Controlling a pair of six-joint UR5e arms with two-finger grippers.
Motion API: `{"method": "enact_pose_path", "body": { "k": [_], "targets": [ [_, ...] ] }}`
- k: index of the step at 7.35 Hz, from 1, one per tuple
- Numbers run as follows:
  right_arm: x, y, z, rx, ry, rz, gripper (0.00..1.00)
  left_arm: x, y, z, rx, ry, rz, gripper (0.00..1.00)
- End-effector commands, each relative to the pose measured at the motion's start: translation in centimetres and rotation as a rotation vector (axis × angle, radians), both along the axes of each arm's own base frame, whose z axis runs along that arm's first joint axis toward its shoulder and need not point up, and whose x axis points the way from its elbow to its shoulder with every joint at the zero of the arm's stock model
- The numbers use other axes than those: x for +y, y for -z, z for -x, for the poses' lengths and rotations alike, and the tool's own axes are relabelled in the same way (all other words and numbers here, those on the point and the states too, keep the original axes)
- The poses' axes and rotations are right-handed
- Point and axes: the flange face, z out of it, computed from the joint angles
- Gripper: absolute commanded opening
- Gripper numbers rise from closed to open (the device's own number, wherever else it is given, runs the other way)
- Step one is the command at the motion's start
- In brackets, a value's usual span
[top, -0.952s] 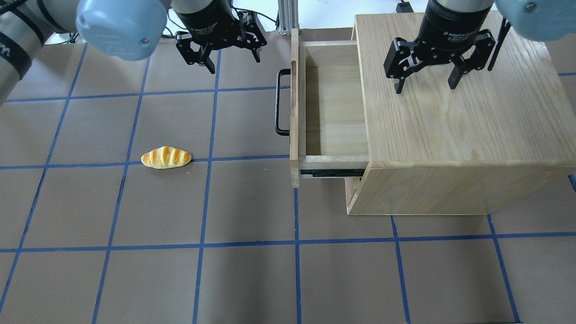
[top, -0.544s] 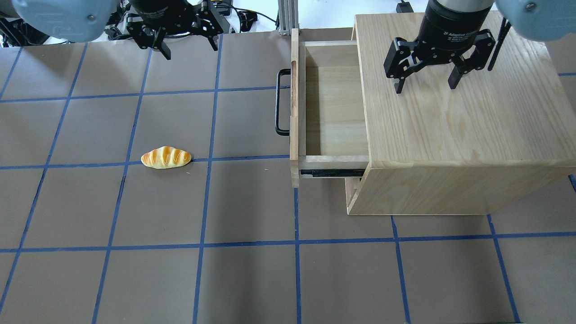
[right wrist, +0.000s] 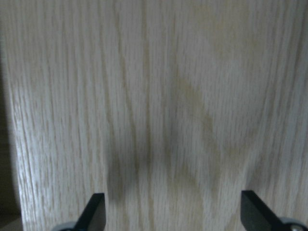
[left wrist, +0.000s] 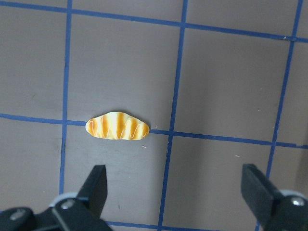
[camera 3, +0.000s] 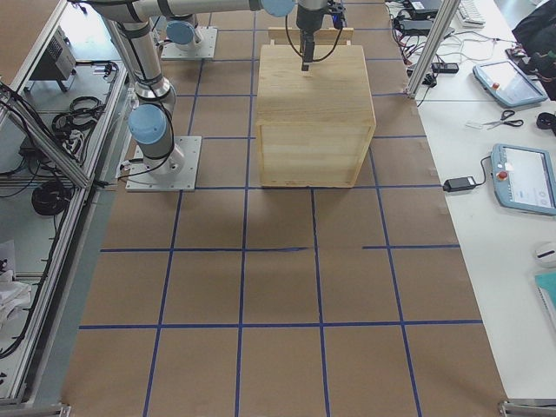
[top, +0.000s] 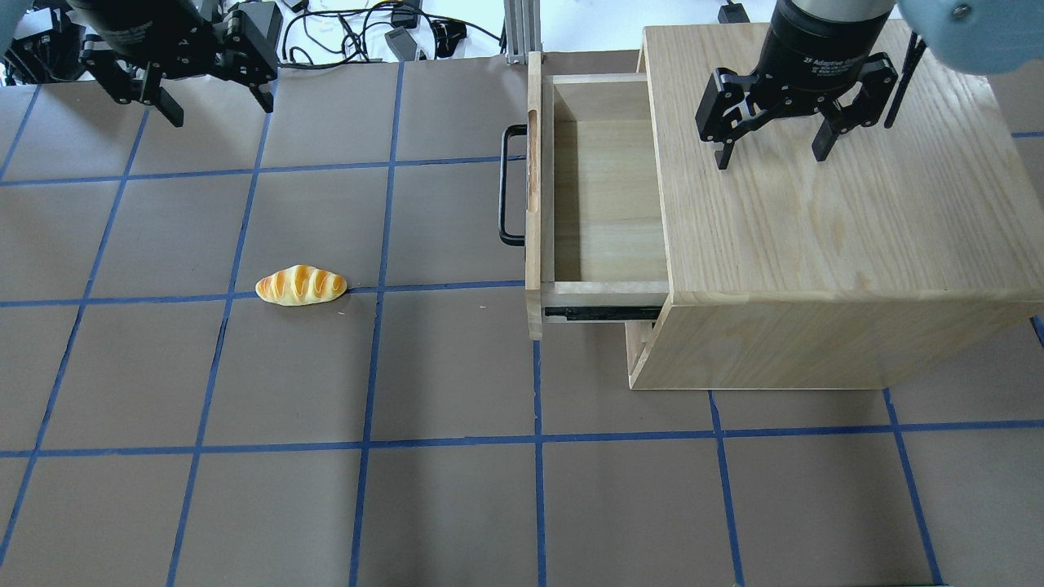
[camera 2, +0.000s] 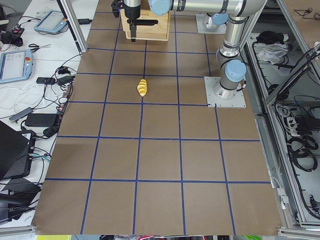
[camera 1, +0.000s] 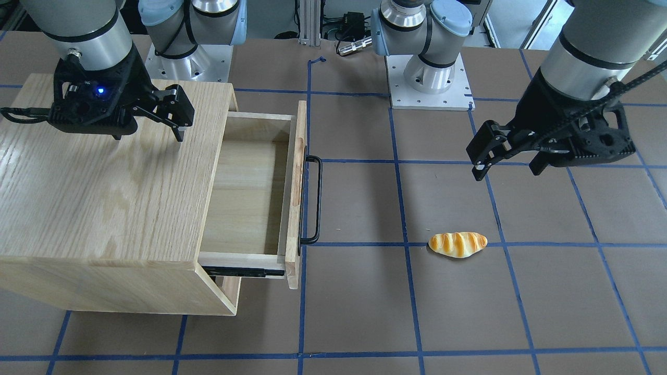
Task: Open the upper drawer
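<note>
Far to the left, the left gripper hangs above the table, its jaws spread wide and holding nothing. A bread roll lies on the mat. The upper drawer stands pulled out of the cabinet, its black handle well apart from that gripper. The right gripper, likewise spread and empty, hovers over the cabinet top, just beside the drawer's open box.

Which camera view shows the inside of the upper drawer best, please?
The overhead exterior view looks down into the upper drawer, pulled out and empty. The front-facing view shows it aslant; the side views, tiny or hidden; the wrist cameras, nothing clear.
</note>
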Motion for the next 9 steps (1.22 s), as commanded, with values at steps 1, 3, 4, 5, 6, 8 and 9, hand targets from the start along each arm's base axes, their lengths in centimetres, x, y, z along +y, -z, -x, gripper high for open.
{"method": "enact_pose_path", "body": {
  "k": [1, 3, 4, 5, 6, 8, 9],
  "targets": [
    [0.0, 0.0, 0.0, 0.0, 0.001, 0.0, 1.0, 2.8, 1.4, 0.0, -0.007, 0.004, -0.036, 1.0],
    [0.0, 0.0, 0.0, 0.0, 0.001, 0.0, 1.0, 3.5, 1.5, 0.0, -0.014, 0.003, -0.035, 1.0],
    [0.0, 0.0, 0.0, 0.0, 0.001, 0.0, 1.0, 3.7, 1.5, 0.1, -0.009, 0.004, -0.034, 1.0],
    [0.0, 0.0, 0.0, 0.0, 0.001, 0.0, 1.0, 3.8, 1.3, 0.1, -0.011, 0.003, -0.031, 1.0],
    [0.0, 0.0, 0.0, 0.0, 0.001, 0.0, 1.0, 3.8, 1.3, 0.1, -0.011, 0.003, -0.031, 1.0],
    [0.0, 0.0, 0.1, 0.0, 0.001, 0.0, 1.0, 3.5, 1.6, 0.2, -0.004, 0.004, -0.037, 1.0],
    [0.0, 0.0, 0.0, 0.0, 0.001, 0.0, 1.0, 3.5, 1.8, 0.5, -0.002, 0.01, -0.04, 1.0]
  ]
}}
